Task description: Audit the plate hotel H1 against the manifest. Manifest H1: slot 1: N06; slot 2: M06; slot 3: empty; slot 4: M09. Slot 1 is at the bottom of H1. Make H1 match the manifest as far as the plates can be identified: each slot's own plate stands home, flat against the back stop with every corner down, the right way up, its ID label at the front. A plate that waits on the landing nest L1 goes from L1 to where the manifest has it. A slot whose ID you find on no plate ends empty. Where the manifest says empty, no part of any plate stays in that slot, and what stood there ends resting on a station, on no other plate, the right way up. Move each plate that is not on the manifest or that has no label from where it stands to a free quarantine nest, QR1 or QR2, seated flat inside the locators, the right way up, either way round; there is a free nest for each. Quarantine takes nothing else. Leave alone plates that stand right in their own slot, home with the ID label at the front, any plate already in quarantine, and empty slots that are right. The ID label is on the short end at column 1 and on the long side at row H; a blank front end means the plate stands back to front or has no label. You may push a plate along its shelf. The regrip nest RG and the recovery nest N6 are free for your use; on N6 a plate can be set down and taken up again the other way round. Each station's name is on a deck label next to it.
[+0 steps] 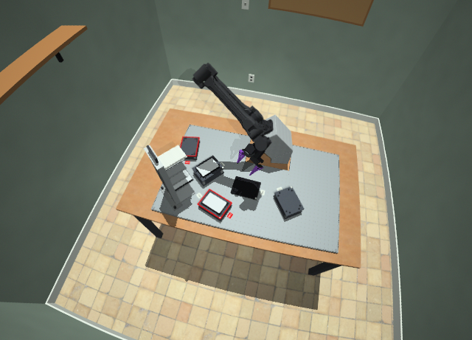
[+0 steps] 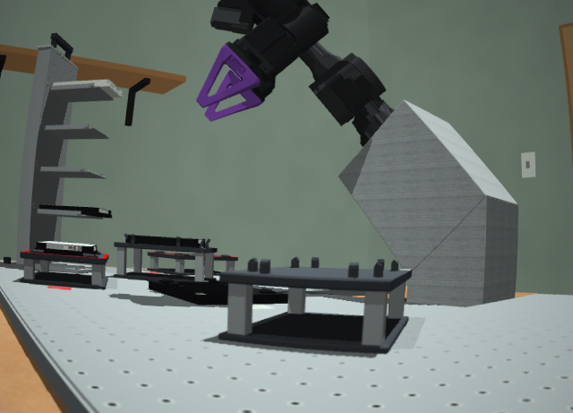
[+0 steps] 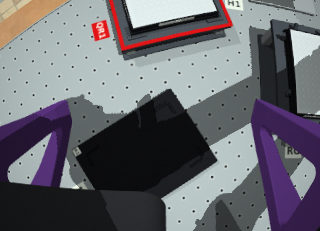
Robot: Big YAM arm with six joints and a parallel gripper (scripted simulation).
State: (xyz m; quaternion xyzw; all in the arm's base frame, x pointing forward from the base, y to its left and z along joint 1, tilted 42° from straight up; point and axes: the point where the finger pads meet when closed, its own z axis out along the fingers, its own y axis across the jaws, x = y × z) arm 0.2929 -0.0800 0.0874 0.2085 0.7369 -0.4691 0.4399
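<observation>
The plate hotel H1 stands at the deck's left edge and also shows in the exterior view. Its lowest shelf holds a dark plate. The two middle shelves look bare, and a light slab lies at the top. A white-topped plate sits in a red-rimmed nest in front of the hotel, also seen in the wrist view. Another plate rests on a raised dark nest. My gripper is open and empty, high above a flat black rectangle on the deck.
A second red-rimmed nest stands behind the hotel with a dark top. An empty dark nest with locator pegs stands at the right front, close in the exterior view. The arm's large grey base block is behind the gripper.
</observation>
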